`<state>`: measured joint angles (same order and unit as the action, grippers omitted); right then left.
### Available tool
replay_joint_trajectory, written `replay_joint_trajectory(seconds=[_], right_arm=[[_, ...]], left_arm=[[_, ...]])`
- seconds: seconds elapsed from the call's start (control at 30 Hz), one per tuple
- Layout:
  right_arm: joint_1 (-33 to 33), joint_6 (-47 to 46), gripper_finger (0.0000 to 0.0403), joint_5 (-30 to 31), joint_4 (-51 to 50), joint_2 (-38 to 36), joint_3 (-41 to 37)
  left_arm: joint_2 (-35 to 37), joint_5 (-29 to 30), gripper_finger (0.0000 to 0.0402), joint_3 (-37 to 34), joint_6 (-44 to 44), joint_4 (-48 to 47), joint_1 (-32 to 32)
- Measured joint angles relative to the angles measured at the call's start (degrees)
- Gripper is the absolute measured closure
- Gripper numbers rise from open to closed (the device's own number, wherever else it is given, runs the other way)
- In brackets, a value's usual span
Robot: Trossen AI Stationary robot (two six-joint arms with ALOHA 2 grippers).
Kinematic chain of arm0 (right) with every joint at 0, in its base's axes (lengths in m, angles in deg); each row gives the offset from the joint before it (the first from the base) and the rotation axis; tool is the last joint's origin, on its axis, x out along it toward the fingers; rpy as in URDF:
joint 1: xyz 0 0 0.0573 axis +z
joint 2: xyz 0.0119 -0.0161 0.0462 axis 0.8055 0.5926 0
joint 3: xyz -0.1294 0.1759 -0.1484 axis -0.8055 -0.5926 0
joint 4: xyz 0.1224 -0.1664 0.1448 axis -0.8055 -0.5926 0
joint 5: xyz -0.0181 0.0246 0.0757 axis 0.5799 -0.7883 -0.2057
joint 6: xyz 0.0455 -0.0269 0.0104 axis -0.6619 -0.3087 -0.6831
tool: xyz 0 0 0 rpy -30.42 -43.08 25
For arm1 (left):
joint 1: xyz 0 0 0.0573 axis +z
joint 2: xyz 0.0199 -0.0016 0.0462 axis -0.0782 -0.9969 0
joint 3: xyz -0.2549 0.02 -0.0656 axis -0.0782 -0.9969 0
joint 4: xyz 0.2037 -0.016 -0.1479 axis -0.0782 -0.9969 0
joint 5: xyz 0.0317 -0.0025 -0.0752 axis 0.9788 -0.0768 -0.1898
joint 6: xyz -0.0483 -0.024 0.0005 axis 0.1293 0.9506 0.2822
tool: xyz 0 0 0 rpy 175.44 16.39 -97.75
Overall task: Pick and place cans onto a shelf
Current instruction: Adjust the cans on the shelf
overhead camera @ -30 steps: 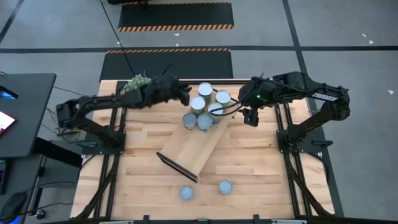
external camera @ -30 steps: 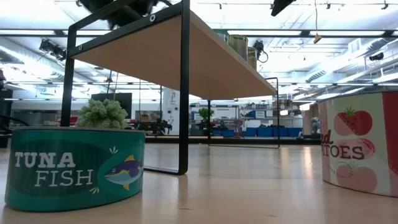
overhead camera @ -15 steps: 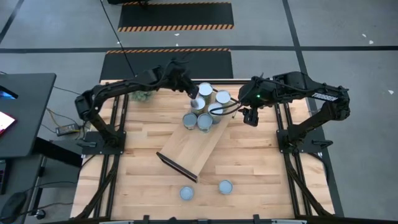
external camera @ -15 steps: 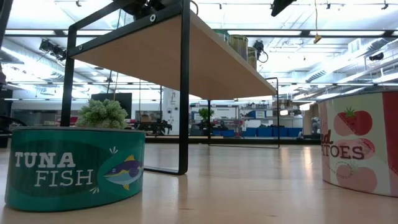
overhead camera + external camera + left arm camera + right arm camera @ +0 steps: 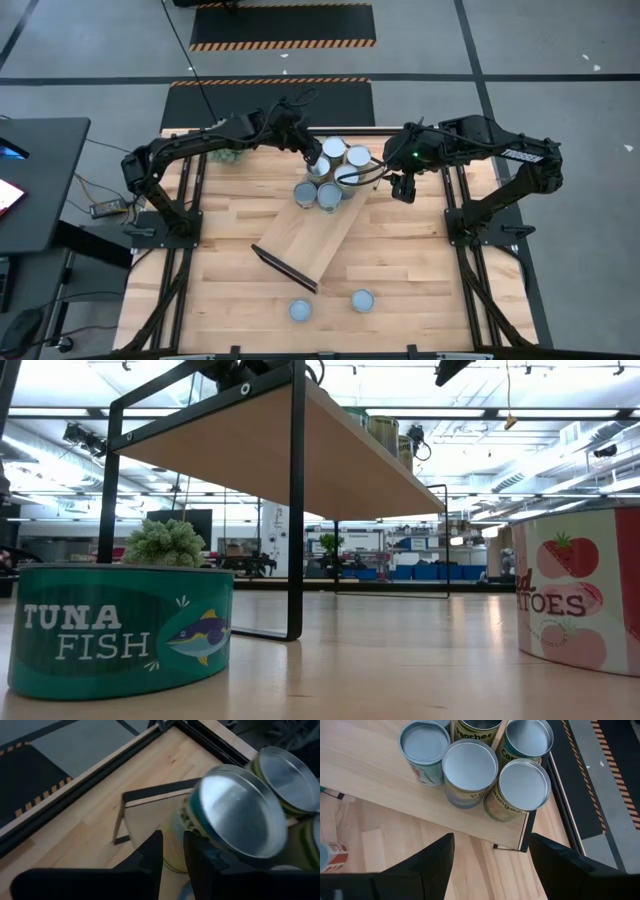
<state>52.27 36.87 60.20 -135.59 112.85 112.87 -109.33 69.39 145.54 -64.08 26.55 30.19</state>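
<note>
Six cans (image 5: pixel 330 172) with silvery tops stand bunched at the far end of the light-wood shelf (image 5: pixel 305 240), which lies slantwise on the table. Two more cans (image 5: pixel 300 311) (image 5: pixel 362 300) stand on the table near its front edge; in the low view they are a tuna can (image 5: pixel 120 625) and a tomato can (image 5: pixel 585 595). My left gripper (image 5: pixel 316 155) is over the far left of the bunch. Its fingers are nearly together, beside a can (image 5: pixel 235 810). My right gripper (image 5: pixel 400 188) is open and empty, right of the shelf. My left gripper (image 5: pixel 173 855) has one finger (image 5: pixel 192 852) right beside the side wall (image 5: pixel 181 837) of a can on the shelf. I cannot tell whether it touches the can. Nothing is between the fingers.
A green bushy plant (image 5: pixel 228 155) stands at the table's far left corner, under my left arm. The shelf's near half is bare board (image 5: pixel 300 250). Bare tabletop (image 5: pixel 430 260) lies to the right of the shelf.
My left arm has swung toward the table's far edge. Its gripper has gone to the cans at the far end of the shelf. The cans and the shelf have stayed in place.
</note>
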Motion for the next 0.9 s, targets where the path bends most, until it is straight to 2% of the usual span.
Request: replay_joint_trajectory(seconds=[0.23,0.4,0.5,0.6,0.7,0.8,0.9], right_arm=[[1.77,-1.53,0.0140,-0.77,-1.11,-0.01,0.00],[6.83,-6.48,0.0140,-1.28,-1.75,-0.01,-0.08],[10.96,-9.97,0.0140,-1.26,0.42,-0.10,-2.13],[15.08,-13.16,0.0140,-1.18,5.66,-0.08,-5.58],[18.68,-15.37,0.0141,-1.62,13.37,0.05,-10.76],[21.24,-15.69,0.0141,-3.26,22.23,0.02,-16.14],[22.55,-17.74,0.0141,-3.67,26.43,0.08,-20.34]], left_arm=[[1.66,1.36,0.0320,0.00,-1.31,-0.07,0.47],[6.57,5.78,0.0326,0.00,-10.03,-2.39,-1.84],[10.72,5.23,0.0335,0.00,-15.36,-4.75,-4.10],[14.12,3.68,0.0339,0.00,-17.18,-8.13,-6.33],[16.21,5.12,0.0335,0.00,-16.58,-10.99,-8.90],[17.17,8.65,0.0312,0.01,-16.43,-16.53,-12.17],[17.09,9.90,0.0279,-0.03,-15.70,-22.95,-15.19]])
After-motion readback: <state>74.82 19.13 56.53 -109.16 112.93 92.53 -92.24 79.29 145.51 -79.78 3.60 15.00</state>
